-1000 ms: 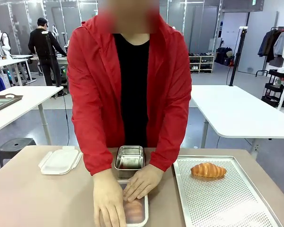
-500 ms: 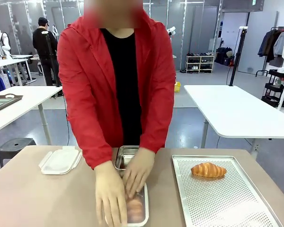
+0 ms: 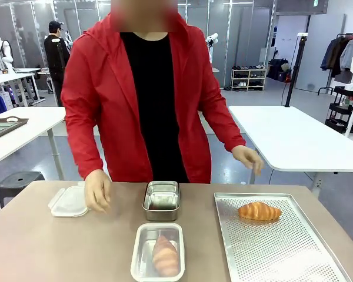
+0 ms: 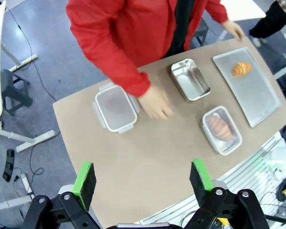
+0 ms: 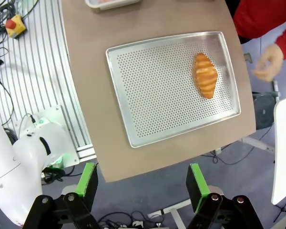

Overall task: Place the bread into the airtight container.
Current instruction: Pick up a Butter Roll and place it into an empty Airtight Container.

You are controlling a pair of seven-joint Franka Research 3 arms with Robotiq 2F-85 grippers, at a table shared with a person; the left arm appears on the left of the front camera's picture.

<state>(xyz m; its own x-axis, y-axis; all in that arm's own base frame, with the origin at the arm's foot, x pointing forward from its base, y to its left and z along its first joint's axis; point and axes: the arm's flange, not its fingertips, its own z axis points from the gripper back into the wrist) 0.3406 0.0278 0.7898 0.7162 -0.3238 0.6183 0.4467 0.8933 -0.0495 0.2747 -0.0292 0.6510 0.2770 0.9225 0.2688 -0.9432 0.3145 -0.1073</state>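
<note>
A croissant (image 3: 166,256) lay in the clear container (image 3: 139,254), its lid (image 3: 67,202) on. The left gripper (image 4: 142,171) and right gripper (image 5: 142,172) hovered spread, empty.

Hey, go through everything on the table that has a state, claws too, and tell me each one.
Airtight container: closed, holds the packed croissant.
Other lid: off, lying apart, by the person's hand.
Steel tin: open, empty.
Tray: carries the loose croissant.
Left claw: open, holding nothing.
Right claw: open, holding nothing.
</note>
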